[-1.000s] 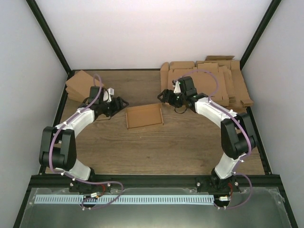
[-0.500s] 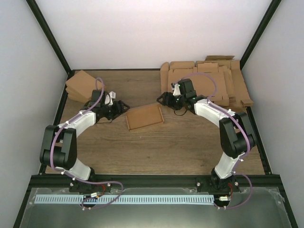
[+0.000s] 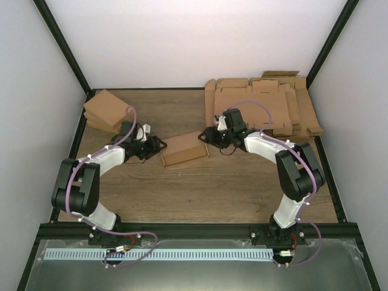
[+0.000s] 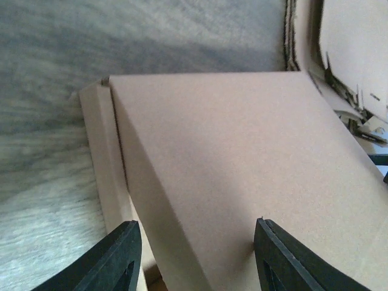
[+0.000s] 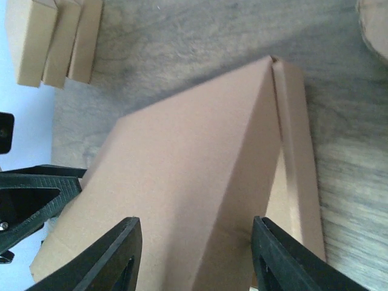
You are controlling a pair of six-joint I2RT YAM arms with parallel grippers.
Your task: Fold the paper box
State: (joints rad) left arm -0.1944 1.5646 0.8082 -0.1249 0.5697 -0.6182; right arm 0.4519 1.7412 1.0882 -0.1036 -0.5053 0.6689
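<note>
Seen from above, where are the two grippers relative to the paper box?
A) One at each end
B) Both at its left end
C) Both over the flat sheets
A: the left gripper is at the left end of the paper box, the right gripper at its right end.

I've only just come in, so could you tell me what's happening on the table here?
The robot is folding the paper box in the middle. The left pincer is at its left end and the right pincer at its right end, both with jaws apart. The lid panel sits slanted, not shut flat.
</note>
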